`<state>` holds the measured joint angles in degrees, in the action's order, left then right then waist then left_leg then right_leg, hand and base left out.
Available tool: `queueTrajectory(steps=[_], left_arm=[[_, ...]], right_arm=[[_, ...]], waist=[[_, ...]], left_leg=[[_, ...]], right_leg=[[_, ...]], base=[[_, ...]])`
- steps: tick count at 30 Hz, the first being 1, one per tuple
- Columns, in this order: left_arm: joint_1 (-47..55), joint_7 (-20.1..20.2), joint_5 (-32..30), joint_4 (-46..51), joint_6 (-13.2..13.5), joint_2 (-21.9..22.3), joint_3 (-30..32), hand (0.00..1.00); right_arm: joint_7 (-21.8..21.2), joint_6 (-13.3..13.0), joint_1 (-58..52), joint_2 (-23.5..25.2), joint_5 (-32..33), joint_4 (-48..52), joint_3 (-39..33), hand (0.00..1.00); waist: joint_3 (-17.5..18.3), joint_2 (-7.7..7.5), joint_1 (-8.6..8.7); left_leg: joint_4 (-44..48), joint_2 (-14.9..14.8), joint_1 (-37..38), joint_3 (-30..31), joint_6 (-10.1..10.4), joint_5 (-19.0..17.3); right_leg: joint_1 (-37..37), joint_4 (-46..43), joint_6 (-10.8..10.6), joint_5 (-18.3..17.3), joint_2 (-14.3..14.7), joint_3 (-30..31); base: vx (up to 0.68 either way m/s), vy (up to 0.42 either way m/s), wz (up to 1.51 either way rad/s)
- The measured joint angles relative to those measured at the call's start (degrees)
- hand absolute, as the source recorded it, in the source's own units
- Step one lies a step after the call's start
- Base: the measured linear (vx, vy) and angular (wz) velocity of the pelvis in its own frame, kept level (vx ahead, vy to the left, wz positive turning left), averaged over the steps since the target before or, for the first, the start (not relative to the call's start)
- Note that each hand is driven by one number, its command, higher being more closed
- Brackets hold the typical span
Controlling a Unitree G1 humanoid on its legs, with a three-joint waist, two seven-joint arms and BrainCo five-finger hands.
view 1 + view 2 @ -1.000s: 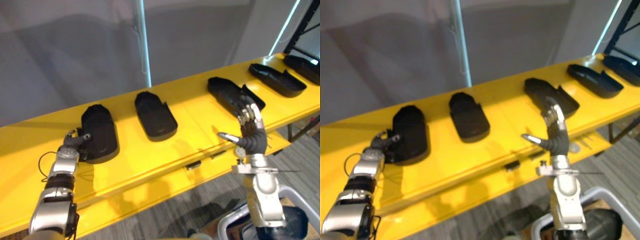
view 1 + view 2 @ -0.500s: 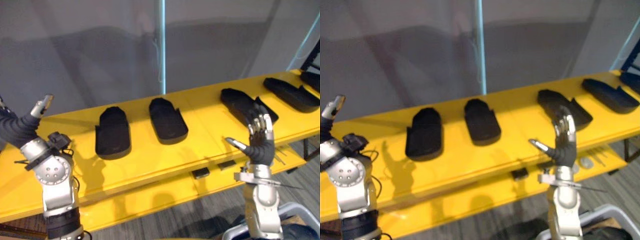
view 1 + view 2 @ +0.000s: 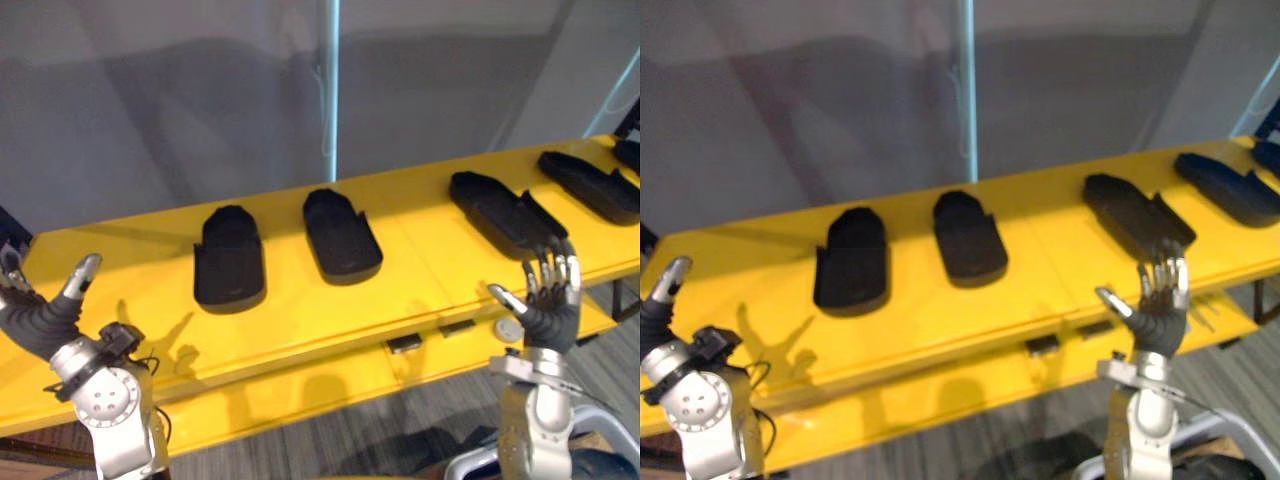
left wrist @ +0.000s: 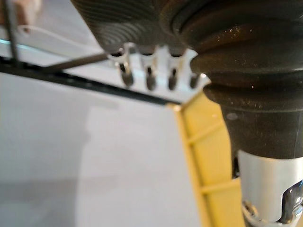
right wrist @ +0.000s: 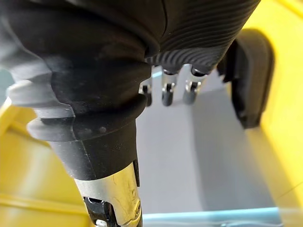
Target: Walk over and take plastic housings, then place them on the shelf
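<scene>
Plastic housings [image 3: 230,262] look stiff, light, slick; grab 1 by its long side walls. Left hand [image 3: 38,322] and right hand [image 3: 548,316] both spread, empty.

Housings [image 3: 230,258] side by side in row on shelf [image 3: 300,322].

A yellow shelf [image 3: 300,320] lies beyond the right hand [image 3: 548,312]. Behind it stands a grey wall [image 3: 150,100]; below, grey floor [image 3: 400,440].
</scene>
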<state>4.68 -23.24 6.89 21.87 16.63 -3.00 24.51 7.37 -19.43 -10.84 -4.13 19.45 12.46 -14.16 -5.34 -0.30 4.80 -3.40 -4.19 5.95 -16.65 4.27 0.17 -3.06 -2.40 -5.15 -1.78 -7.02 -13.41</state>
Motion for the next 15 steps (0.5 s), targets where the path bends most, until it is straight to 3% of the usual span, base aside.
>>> queueTrajectory(steps=[6, 12, 15], left_arm=[[-2.5, 1.8, -0.4, 4.2, 0.0, 0.0, -6.7, 0.00], [-7.9, 5.0, -0.8, 5.0, -0.4, 0.0, -14.4, 0.00], [-8.6, 5.8, -1.3, 5.0, -1.3, 0.1, -18.0, 0.00]], right_arm=[[2.8, 1.3, -0.6, 0.1, 0.2, 0.7, -10.3, 0.00], [3.3, 1.3, -4.9, 2.2, 0.6, 4.8, -12.2, 0.00], [3.5, 1.1, -6.7, 4.3, 0.6, 6.1, -12.1, 0.00]], waist=[[-0.2, -0.28, 1.66], [-0.6, 0.03, 5.17], [-1.0, 0.02, 5.58]], left_leg=[[2.2, 0.1, 0.2, -5.9, -0.3, -2.5], [4.2, -0.1, 0.5, -9.2, -0.4, -4.9], [4.3, -0.2, 1.4, -11.3, -0.2, -5.6]], right_leg=[[0.7, 3.5, -0.6, 3.4, 0.3, 5.7], [0.7, 6.1, -0.9, 5.4, 0.5, 9.8], [1.0, 6.1, -1.2, 5.6, 0.7, 11.9]], base=[[0.02, 0.049, -0.51], [0.01, 0.016, -0.39], [-0.02, -0.001, -0.39]])
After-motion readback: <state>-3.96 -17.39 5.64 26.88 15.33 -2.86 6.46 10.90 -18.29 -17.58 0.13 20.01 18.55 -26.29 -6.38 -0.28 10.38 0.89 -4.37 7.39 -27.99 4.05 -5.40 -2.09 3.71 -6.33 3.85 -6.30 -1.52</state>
